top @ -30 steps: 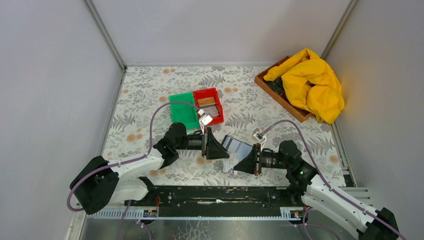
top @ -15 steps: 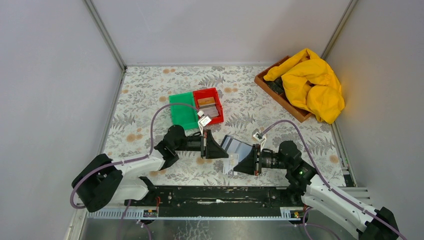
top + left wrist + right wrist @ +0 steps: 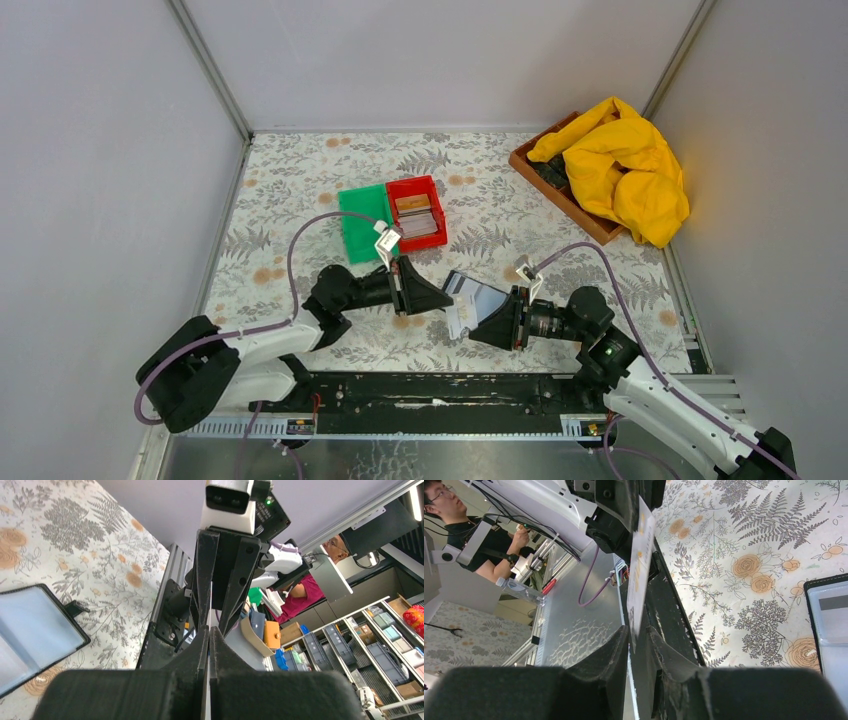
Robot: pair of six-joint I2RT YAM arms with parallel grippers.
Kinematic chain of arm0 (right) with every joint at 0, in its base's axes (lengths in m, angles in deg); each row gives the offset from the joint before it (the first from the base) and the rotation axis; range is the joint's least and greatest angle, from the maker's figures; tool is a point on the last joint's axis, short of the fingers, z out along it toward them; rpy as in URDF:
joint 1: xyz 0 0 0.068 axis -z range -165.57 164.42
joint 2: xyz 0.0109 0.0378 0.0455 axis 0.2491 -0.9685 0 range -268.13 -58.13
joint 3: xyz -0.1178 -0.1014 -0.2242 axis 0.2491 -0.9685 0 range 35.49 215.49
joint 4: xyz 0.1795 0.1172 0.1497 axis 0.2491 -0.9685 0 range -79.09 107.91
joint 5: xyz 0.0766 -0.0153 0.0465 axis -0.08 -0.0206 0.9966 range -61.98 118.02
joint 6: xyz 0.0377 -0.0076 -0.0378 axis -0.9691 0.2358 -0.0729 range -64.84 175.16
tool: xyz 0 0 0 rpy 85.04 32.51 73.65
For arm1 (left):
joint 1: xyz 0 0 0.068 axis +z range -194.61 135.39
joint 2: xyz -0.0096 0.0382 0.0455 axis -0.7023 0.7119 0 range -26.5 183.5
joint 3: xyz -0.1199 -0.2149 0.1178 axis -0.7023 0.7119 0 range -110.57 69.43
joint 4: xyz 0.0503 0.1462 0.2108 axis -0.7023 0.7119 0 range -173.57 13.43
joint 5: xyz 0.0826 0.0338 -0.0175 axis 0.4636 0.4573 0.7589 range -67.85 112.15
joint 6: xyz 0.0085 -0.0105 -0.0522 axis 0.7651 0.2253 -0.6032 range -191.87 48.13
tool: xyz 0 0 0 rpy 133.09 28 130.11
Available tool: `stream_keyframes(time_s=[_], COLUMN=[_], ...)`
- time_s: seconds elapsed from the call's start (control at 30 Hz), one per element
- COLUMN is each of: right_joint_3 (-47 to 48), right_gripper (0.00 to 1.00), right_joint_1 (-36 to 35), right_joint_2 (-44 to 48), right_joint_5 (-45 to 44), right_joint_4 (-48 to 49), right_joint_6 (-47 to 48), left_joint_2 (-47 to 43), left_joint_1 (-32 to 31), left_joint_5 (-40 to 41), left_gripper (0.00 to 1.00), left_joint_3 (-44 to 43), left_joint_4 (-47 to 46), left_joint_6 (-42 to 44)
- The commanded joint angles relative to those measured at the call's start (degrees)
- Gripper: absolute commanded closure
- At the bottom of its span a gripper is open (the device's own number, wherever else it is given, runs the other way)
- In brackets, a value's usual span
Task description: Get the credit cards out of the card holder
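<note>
The left claw (image 3: 209, 630) is now clamping the pale credit card (image 3: 640, 565) as the right claw (image 3: 636, 636) is widening off it, handing it over at seven o'clock of the open card holder (image 3: 480, 296).

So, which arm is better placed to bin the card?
Left. The left tool is shut on the card and nearer the red bin; the right tool is open.

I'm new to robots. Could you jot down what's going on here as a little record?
Left gripper: shut on a pale credit card
Right gripper: open, fingers either side of that card
Card holder: lying open on the table by the grippers
Red bin: holds cards
</note>
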Motion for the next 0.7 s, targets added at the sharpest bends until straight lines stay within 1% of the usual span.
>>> stream_keyframes(time_s=[0.0,0.1,0.2,0.27,0.3,0.33,0.37,0.43,0.57,0.67], right_joint_3=[-0.3,-0.35,-0.32,-0.35,-0.31,-0.3,-0.31,-0.32,-0.28,-0.26], right_gripper=[0.74,0.77,0.89,0.95,0.95,0.95,0.92,0.8,0.79,0.8], right_joint_1=[0.01,-0.01,-0.01,0.01,0.04,0.0,-0.01,0.01,-0.01,-0.01], right_joint_2=[0.13,0.18,0.02,0.11,0.17,0.34,0.47,0.63,0.53,0.57], right_joint_5=[0.22,0.11,0.03,-0.18,-0.28,-0.37,-0.51,-0.93,-1.03,-1.17], right_joint_4=[3.25,3.29,3.41,3.32,3.35,3.32,3.14,2.9,2.98,3.05], right_joint_6=[0.34,0.45,0.43,0.52,0.44,0.43,0.51,0.56,0.64,0.62], left_joint_2=[-1.23,-0.37,0.69,1.37,1.71,1.86,1.92,1.92,1.97,1.96], left_joint_1=[-0.09,-0.07,-0.1,-0.11,-0.16,-0.16,-0.16,-0.16,-0.16,-0.18], left_joint_5=[2.51,2.36,2.02,1.44,1.26,1.15,1.1,1.0,0.45,0.02], left_gripper=[1.0,1.0,1.0,1.0,1.0,1.0,1.0,1.0,1.0,1.0], left_joint_3=[0.62,1.13,1.47,1.58,1.79,1.89,2.02,2.34,2.73,2.89], left_joint_4=[-7.16,-9.93,-12.0,-13.02,-13.34,-13.48,-13.47,-13.77,-14.51,-14.72], left_joint_6=[-0.89,-2.09,-3.02,-3.38,-3.58,-3.55,-3.53,-3.53,-3.7,-3.79])
